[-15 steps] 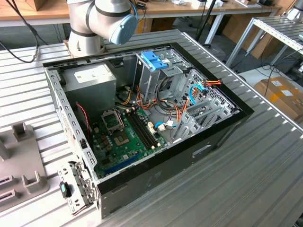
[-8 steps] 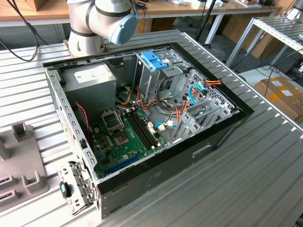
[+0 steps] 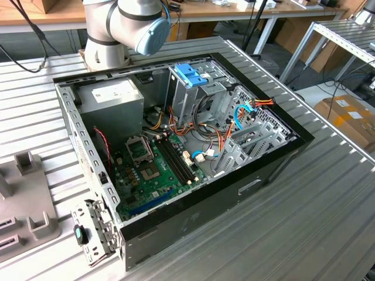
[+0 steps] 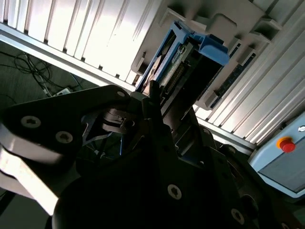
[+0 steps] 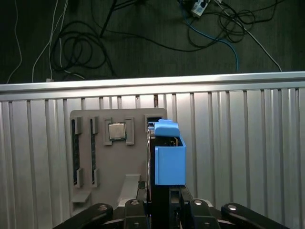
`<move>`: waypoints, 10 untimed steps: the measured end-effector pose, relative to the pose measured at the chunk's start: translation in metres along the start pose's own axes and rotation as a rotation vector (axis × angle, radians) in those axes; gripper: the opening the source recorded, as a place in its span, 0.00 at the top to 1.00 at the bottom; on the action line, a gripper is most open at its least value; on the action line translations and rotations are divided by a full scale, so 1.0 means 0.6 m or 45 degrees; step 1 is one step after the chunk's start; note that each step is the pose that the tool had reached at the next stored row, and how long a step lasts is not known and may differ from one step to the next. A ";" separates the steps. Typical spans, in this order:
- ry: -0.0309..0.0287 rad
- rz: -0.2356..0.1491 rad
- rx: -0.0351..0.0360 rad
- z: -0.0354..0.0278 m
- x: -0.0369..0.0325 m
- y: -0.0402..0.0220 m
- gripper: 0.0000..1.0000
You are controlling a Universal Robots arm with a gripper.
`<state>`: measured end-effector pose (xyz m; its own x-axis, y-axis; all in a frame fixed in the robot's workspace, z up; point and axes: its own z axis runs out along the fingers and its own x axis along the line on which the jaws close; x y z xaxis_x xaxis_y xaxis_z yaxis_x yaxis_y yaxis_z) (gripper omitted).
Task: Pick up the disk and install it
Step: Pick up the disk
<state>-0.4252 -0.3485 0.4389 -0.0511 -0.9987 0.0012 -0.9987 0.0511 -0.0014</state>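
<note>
The disk is a metal drive in a light-blue plastic carrier, standing on end over a grey holder plate. In both wrist views its near end sits between the fingers of my gripper, which is shut on it. In the second wrist view the disk shows its connector edge and blue tab, with one dark fingertip pressed against its side. The open computer case lies on the table in the exterior view, with its motherboard and drive cage exposed.
The grey holder sits at the exterior view's left and carries a processor chip and memory sticks. A blue bracket tops the tall metal cage, beside the grey power supply. The table edge borders a cable-strewn floor. A red stop button is close by.
</note>
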 end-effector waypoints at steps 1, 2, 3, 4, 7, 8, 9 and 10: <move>-0.0001 0.000 0.0001 -0.005 0.000 0.000 0.65; -0.0001 0.000 0.0001 -0.011 0.000 0.000 0.65; 0.0000 0.000 0.0000 -0.017 0.000 0.000 0.65; -0.0001 0.000 0.0001 -0.022 0.000 0.000 0.65; 0.0000 0.000 -0.0001 -0.036 0.000 0.000 0.65; 0.0000 0.000 0.0000 -0.039 0.000 0.000 0.65; -0.0001 0.000 0.0000 -0.041 0.000 0.000 0.65; -0.0001 0.000 0.0001 -0.044 0.000 0.000 0.65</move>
<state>-0.4252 -0.3486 0.4653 -0.0511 -0.9987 0.0012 -0.9987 0.0511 -0.0015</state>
